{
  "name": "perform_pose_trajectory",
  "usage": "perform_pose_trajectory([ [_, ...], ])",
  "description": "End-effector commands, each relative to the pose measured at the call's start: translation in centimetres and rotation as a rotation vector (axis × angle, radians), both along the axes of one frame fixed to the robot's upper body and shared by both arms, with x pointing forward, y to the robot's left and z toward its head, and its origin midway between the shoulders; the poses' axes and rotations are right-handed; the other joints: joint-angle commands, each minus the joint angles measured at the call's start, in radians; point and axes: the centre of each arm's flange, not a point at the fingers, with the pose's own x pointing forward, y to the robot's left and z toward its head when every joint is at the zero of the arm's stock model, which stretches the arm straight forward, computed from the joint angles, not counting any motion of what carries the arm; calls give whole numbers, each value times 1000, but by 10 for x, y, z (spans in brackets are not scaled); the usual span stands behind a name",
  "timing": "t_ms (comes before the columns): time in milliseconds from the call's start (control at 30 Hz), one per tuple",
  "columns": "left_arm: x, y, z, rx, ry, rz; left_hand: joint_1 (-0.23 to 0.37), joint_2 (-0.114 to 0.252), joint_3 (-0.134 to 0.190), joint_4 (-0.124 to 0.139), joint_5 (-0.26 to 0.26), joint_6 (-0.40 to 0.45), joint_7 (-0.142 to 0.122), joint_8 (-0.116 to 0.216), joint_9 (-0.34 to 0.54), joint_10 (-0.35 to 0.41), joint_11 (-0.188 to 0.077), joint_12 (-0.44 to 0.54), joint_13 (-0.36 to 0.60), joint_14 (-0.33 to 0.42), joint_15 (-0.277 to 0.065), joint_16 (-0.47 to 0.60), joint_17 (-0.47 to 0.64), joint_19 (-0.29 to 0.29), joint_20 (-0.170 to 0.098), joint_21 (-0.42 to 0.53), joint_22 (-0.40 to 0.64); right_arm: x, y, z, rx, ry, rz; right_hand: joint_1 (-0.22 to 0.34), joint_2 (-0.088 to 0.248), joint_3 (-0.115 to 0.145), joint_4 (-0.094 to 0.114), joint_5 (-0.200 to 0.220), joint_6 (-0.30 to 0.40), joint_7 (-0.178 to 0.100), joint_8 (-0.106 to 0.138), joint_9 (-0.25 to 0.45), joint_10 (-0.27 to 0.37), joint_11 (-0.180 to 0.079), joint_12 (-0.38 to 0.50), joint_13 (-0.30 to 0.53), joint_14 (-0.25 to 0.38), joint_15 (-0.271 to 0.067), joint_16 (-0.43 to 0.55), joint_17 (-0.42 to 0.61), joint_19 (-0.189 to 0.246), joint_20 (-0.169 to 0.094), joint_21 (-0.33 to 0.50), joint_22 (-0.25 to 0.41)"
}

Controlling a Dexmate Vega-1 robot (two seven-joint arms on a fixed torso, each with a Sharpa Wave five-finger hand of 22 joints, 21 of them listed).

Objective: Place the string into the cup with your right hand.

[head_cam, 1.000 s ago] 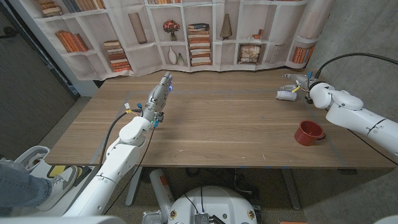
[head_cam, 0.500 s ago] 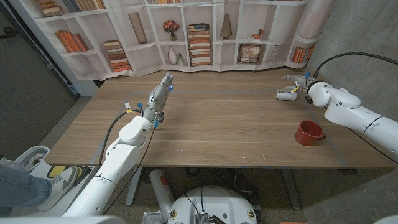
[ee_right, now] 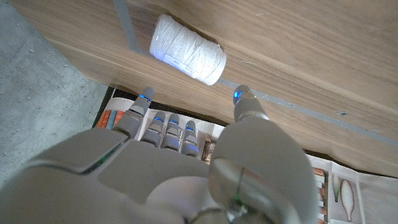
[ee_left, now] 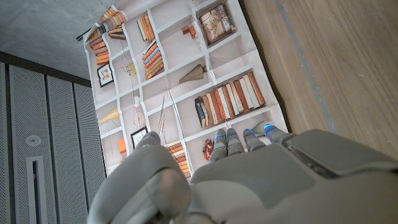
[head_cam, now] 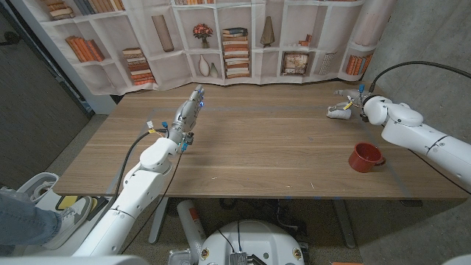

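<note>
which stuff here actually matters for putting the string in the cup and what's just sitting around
Part of the job:
- white string spool, lying on its side on the table's far right
- red cup, upright near the front right edge
- right hand, open, close to the spool, not gripping it

Just around:
- left hand, holding nothing, fingers straight
- wooden table
- bookshelf backdrop

A white string spool [ee_right: 187, 49] is lying just beyond the grey right hand [ee_right: 186, 168]; a red cup [head_cam: 365, 157] is sitting on the brown wood-grain counter [head_cam: 265, 147].
</note>
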Motion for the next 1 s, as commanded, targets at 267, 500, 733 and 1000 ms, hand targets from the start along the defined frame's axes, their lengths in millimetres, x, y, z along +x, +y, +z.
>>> perform_pose_trajectory([
  [267, -2, 0, -6, -3, 11, 10, 11, 2, -2, -1, 0, 7, -1, 2, 6, 5, 0, -2, 2, 6, 2, -1, 4, -24, -16, 0, 5, 12, 1, -1, -30, 55, -34, 21, -4, 9, 3, 9, 11, -1, 8, 1, 13, -4, 12, 4, 11, -3, 8, 2, 13, -6, -3, 1],
  [500, -2, -1, -7, -4, 13, 6, 12, 3, -4, -1, 0, 8, -1, 2, 6, 6, 0, -2, 2, 6, 1, -1, 5, -25, -16, -1, 5, 17, 1, -3, -43, 79, -48, 36, -4, 15, 5, 12, 33, -2, 17, 2, 20, -6, 16, 4, 22, -6, 11, 3, 23, -5, -4, 2],
  [733, -3, -1, -6, 2, 13, 12, 12, 4, -5, -1, 0, 9, 0, 2, 6, 7, 3, -2, 2, 6, 1, -1, 5, -25, -16, -1, 5, 21, 0, -4, -35, 91, -58, 48, -4, 19, 6, 14, 41, -3, 18, 2, 30, -7, 20, 4, 35, -11, 15, 3, 33, -6, -4, 2],
  [1000, -2, -2, -7, 7, 23, 13, 13, 5, -7, -1, 0, 11, 0, 2, 6, 5, -3, -3, 2, 7, 2, 0, 5, -25, -15, -1, 5, 26, -4, -6, -21, 96, -71, 59, -4, 23, 8, 15, 53, -4, 21, 2, 43, -9, 25, 4, 48, -19, 17, 3, 45, -10, -4, 2],
])
